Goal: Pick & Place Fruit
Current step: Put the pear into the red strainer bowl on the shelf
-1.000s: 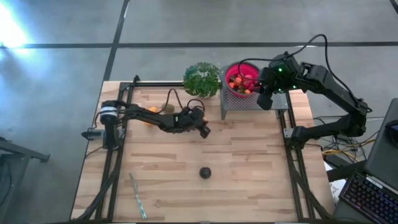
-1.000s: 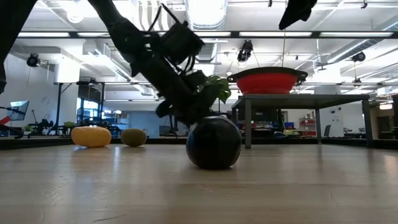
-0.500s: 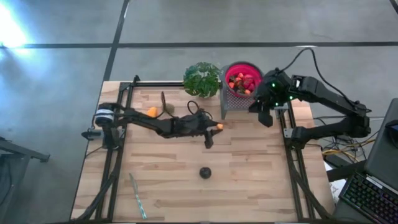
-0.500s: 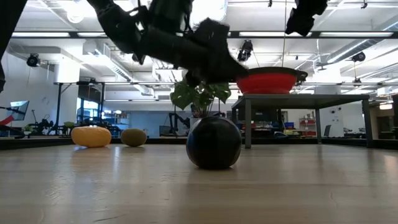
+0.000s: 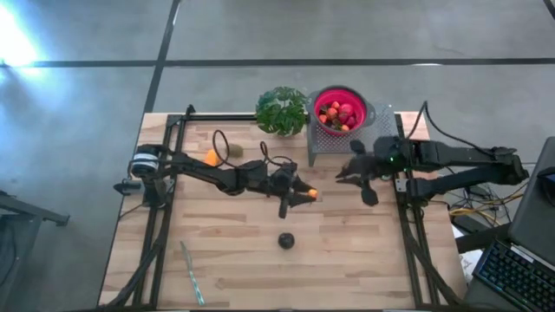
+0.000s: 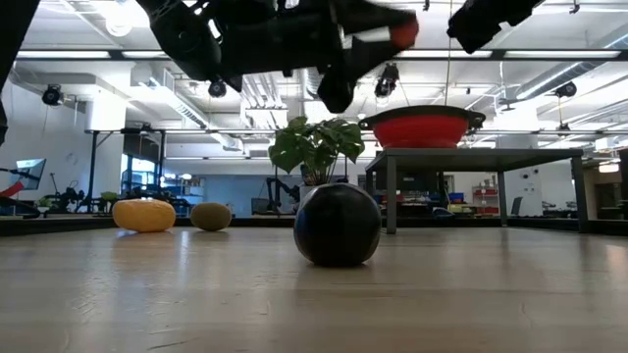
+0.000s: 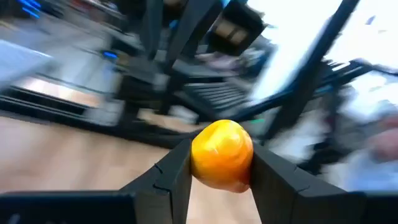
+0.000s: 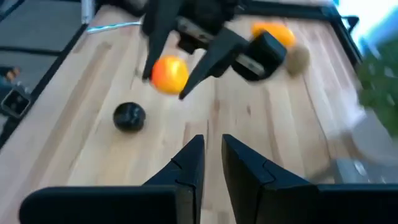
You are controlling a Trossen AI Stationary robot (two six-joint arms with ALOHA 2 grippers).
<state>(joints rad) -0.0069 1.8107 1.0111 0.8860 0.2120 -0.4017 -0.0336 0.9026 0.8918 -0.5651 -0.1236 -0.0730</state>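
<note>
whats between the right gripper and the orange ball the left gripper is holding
Nothing: in the high view only bare table separates the right gripper from the orange ball in the left gripper.

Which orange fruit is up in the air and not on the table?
The orange ball pinched in the left gripper. The other orange fruit lies on the table beside the kiwi.

Two arms, dark, near black, slim jointed links.

Left arm (image 5: 217, 171): pale silver band round base joint at left of high view; thin black cable loops above links mid-frame.

Right arm (image 5: 460, 158): small green light on wrist housing, right of centre; black cable arcs over it toward upper right.

Left gripper (image 7: 221, 180) fingers (image 7: 171, 177): matte black, flat, angular, tapering wedges (lower centre of wrist view).

Right gripper (image 8: 212, 155) fingers (image 8: 189, 165): same black angular wedges, stepped edges.
</note>
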